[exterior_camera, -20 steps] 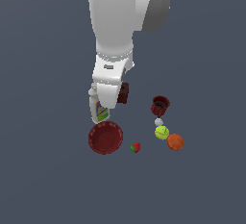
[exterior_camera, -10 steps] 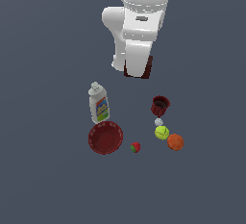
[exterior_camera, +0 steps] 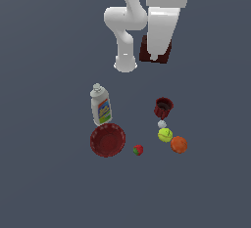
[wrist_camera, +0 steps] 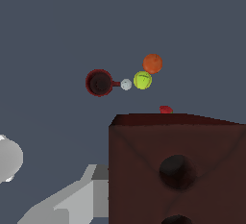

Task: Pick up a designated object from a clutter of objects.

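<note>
The dark red-brown brick [exterior_camera: 147,51] with round holes is held in my gripper [exterior_camera: 157,58], lifted well above the clutter. The white hand covers much of it in the exterior view. In the wrist view the brick [wrist_camera: 178,165] fills the near corner, with one grey finger [wrist_camera: 81,199] beside it. The gripper is shut on the brick. The rest of the clutter lies on the floor below.
White bottle [exterior_camera: 100,105], red ribbed bowl [exterior_camera: 107,140], strawberry [exterior_camera: 138,149], dark red cup [exterior_camera: 163,107], white ball [exterior_camera: 162,124], yellow-green ball [exterior_camera: 165,135] and orange ball [exterior_camera: 179,145] stand below. The arm's base [exterior_camera: 125,65] stands behind them.
The gripper has risen from beside the bottle, carrying the brick up and toward the exterior view's right. The other objects have not moved.
</note>
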Tool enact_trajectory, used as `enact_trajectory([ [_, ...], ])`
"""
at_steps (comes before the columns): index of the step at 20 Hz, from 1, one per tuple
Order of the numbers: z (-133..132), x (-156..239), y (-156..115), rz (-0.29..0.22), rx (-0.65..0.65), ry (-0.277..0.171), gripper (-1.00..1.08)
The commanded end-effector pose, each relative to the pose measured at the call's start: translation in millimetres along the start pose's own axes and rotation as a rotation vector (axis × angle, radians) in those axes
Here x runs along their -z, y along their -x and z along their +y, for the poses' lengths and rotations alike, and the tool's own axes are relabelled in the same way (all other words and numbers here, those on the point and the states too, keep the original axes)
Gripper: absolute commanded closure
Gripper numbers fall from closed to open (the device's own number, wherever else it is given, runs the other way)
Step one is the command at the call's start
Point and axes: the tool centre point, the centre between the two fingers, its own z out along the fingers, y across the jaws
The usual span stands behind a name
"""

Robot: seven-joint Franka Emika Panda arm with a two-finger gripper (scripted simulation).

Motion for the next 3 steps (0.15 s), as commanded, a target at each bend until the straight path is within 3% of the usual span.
enact_trajectory([
  [1,-1.7,5.4,-2.9,0.000,-0.001,0.001,1.08],
  [3,-1.9,6.4,-3.3,0.000,-0.002,0.001,1.08],
])
